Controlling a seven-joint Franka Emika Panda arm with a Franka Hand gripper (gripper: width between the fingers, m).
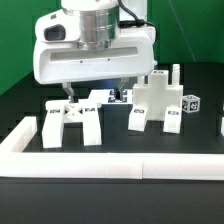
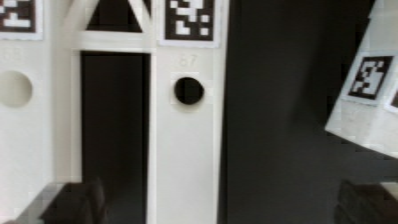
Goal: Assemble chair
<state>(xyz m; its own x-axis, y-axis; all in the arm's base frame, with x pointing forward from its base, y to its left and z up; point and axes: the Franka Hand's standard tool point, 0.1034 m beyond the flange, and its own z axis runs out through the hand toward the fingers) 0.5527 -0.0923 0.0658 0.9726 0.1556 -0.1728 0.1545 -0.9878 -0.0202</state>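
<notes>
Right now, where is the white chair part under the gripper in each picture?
Exterior view: the white chair part lies mid-picture, just below the gripper.
Wrist view: it fills much of the picture, close up, one dark hole in its bar.
Shared landmark: its square tags.

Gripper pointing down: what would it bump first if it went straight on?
Most likely the white blocky plastic frame piece with black-and-white tags, lying under the open gripper; the gap left is unclear.
</notes>
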